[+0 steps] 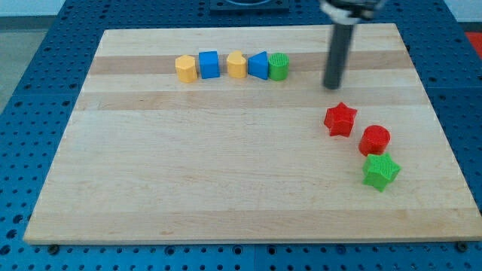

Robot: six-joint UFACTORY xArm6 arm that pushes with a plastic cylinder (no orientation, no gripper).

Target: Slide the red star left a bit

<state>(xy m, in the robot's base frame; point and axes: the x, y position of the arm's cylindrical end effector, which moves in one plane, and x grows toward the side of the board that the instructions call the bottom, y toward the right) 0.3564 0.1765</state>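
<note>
Rod tip (332, 86): bare, holding nothing, touching no block. Red star (340, 119): just below the tip toward the view's bottom; red cylinder (374, 140) and green star (381, 172) lie beyond it.

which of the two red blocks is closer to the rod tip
The red star, just below my tip. The red cylinder lies farther toward the view's bottom right, next to the green star.

Wooden board (226, 196) carries 8 blocks. 5 sit in a row near the view's top, close together. 3 run diagonally on the view's right: star (340, 119) uppermost, cylinder (374, 140) just below-right of it, a second star (381, 172) lowest. My tip (332, 86) stands above the upper star, apart from it.
</note>
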